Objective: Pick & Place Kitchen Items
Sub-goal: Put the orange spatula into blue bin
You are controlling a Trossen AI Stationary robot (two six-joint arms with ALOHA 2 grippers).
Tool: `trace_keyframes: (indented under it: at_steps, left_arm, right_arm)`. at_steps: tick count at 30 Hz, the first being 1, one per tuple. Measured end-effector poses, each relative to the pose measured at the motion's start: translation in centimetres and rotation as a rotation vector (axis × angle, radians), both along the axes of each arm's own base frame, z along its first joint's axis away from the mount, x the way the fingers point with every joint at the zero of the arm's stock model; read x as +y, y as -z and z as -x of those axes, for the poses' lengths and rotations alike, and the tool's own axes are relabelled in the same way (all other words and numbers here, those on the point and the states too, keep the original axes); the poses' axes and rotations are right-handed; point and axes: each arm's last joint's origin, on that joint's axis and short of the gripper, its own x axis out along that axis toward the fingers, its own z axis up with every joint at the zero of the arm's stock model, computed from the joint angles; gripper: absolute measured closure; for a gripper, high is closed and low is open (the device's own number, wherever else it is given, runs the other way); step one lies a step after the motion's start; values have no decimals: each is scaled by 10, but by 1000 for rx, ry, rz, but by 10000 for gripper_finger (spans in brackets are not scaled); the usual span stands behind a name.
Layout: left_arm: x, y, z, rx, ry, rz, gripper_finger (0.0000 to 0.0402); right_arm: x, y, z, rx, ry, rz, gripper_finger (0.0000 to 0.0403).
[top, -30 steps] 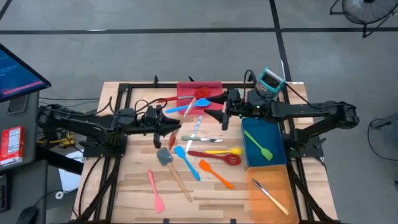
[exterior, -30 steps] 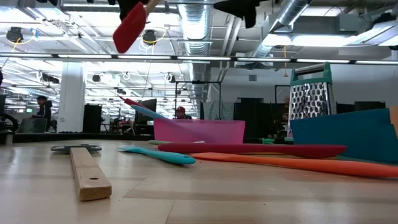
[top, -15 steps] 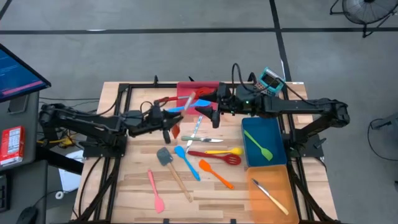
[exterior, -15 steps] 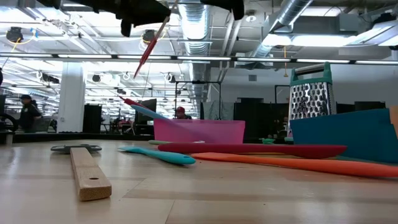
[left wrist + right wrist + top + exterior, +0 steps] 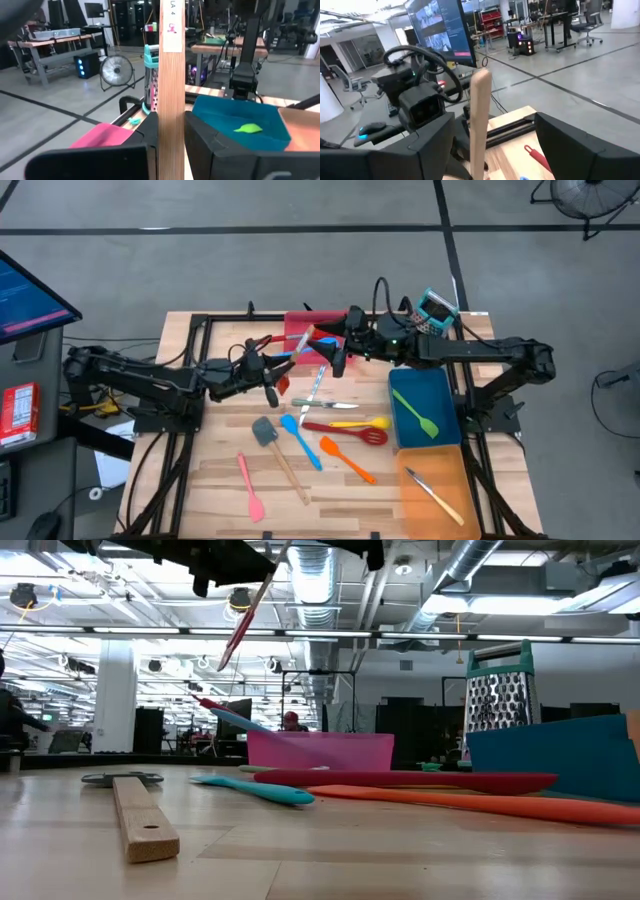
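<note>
A red-headed spatula with a wooden handle (image 5: 170,60) hangs in the air over the table's far middle, with my left gripper (image 5: 272,370) shut on it. In the low view its red head (image 5: 243,622) shows edge-on, slanting down. My right gripper (image 5: 335,348) stands open at the handle's free end (image 5: 480,82), one finger on either side and apart from it. Other kitchen items lie flat on the table: a grey spatula (image 5: 268,432), a blue spoon (image 5: 300,440), a red slotted turner (image 5: 350,431), an orange spatula (image 5: 345,458) and a pink spatula (image 5: 250,486). My left gripper pinches the wooden handle (image 5: 170,107) between its two fingers (image 5: 202,145), on the stretch near the red head. The fingers come level from the table's left and lie across the handle. The spatula is lifted clear and tilted, head down, free end toward my right gripper.
A red tray (image 5: 335,318) holding a blue utensil sits at the far middle. A blue tray (image 5: 440,395) with a green spatula and an orange tray (image 5: 450,470) with silver cutlery line the right side. A teal-topped grater (image 5: 436,310) stands far right.
My left gripper has rolled its wrist, so the spatula's red head has turned from face-on to edge-on in the low view and the handle now points toward my right gripper. My right gripper has moved toward the table's left and reached the handle's free end, staying open.
</note>
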Motion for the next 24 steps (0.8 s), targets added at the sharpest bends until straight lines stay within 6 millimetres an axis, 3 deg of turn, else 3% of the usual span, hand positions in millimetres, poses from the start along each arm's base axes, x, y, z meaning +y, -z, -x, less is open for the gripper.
trace_keyframes:
  at_steps: [6,18,24]
  left_arm:
    - [2,2,-4,-1,-19,-3,359]
    - [3,4,-5,33,23,-55,360]
    - [3,3,-5,31,23,-63,359]
  right_arm:
    - [-2,7,-8,36,6,-11,131]
    - [-5,1,-21,24,8,-28,135]
    - [-8,4,-19,58,17,-64,188]
